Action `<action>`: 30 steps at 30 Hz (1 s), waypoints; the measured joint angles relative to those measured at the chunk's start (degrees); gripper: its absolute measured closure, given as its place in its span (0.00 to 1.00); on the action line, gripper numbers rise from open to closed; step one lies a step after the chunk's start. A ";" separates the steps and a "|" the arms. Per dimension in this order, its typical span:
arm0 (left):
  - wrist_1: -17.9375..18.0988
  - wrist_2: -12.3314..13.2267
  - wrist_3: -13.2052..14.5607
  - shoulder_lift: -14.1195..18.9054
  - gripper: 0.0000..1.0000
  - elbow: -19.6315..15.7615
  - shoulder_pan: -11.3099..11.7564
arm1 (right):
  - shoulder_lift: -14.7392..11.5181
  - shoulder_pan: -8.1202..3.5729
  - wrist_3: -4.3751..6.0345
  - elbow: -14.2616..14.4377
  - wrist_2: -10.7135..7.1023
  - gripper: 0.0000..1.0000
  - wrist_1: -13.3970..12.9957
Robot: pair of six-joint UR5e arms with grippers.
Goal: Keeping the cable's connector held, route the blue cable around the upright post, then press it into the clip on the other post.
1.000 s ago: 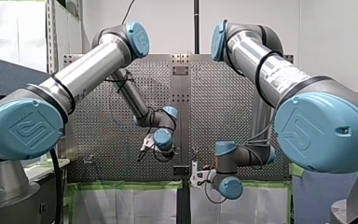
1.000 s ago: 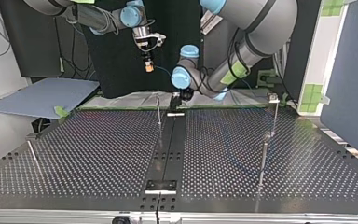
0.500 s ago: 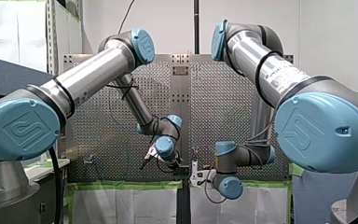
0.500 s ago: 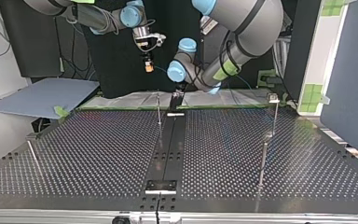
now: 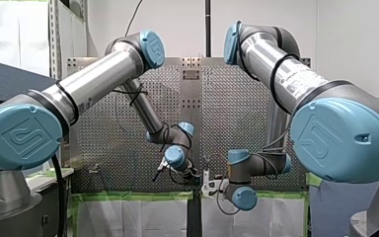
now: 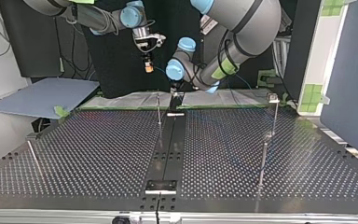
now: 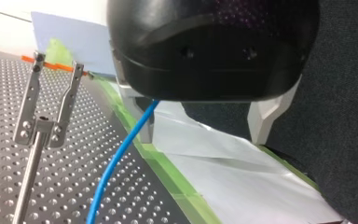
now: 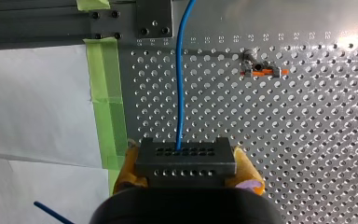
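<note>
In the right wrist view my right gripper (image 8: 185, 164) has its yellow pads (image 8: 248, 173) shut on a black connector block (image 8: 185, 157). The blue cable (image 8: 181, 84) runs from the block across the perforated table. In the left wrist view my left gripper (image 7: 203, 137) is open, and the blue cable (image 7: 121, 158) passes between its pale fingers (image 7: 145, 126), close to one of them and untouched. A post with a forked clip (image 7: 46, 107) stands beside it. In the top view my left gripper (image 6: 175, 95) hangs low at the table's far edge, with my right gripper (image 6: 148, 64) higher up.
In the top view a thin upright post (image 6: 158, 109) stands by the central dark strip (image 6: 168, 149). Two taller posts (image 6: 274, 114) (image 6: 263, 158) stand at the right and a leaning one (image 6: 32, 156) at the left. Green tape (image 8: 107, 93) edges the table.
My left arm has lowered and swung its gripper toward the table's far edge by the central strip. My right arm has stayed still with the connector.
</note>
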 joint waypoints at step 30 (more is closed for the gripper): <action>0.14 0.02 -2.70 0.03 1.00 0.00 -0.18 | 0.00 -0.04 -0.46 -0.05 0.02 1.00 0.29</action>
